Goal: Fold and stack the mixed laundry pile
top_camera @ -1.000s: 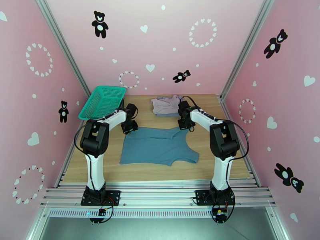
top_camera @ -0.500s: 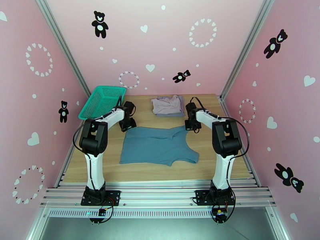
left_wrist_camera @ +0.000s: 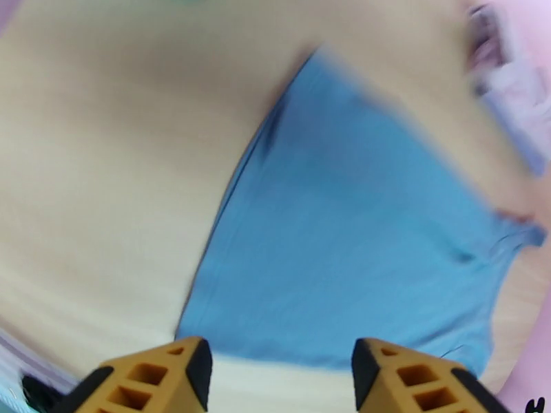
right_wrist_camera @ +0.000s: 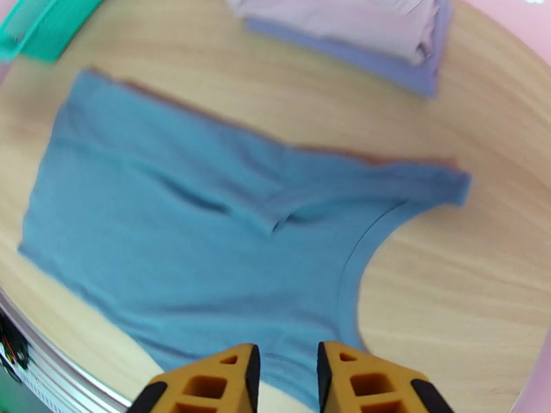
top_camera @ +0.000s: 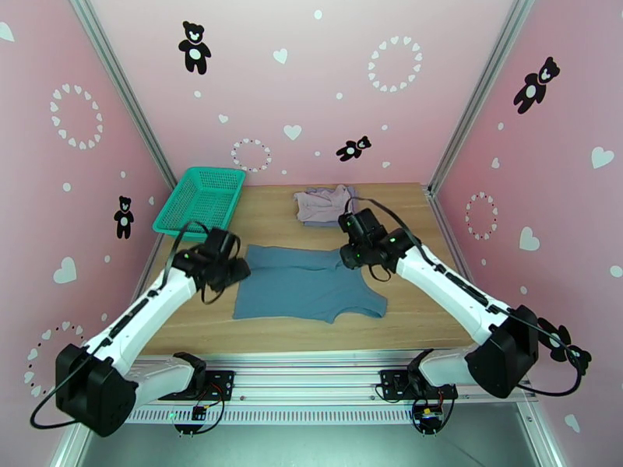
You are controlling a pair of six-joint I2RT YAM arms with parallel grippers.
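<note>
Top external view: dusty teal-blue sleeveless top (top_camera: 307, 283) lies flat mid-surface, hem to the left, straps to the right, one strap corner folded in near the neckline. Wooden surface (top_camera: 405, 305) is bare around it. Behind it, near the back wall, sits a small folded stack, pale mauve-grey garment (top_camera: 321, 201) on top of the grey-lavender garment (top_camera: 325, 222), apart from the top. Green mesh basket (top_camera: 200, 198) sits at the back left corner with nothing in it, clear of both arms. Nothing lies between the arms and the cloth.

Left pincer (top_camera: 234, 272) hangs over the top's left edge. Left wrist view: left pincer (left_wrist_camera: 279, 369) has a wide gap and grips nothing, with hem and bare wood visible below; blurry frame.

Right pincer (top_camera: 350, 258) hangs over the strap end, just in front of the stack. Right wrist view: right pincer (right_wrist_camera: 284, 376) has a narrow gap with no cloth between the fingers (right_wrist_camera: 351, 383) and sits above the top's near edge beside the armhole curve. Whether either one touches the cloth, cannot tell.
</note>
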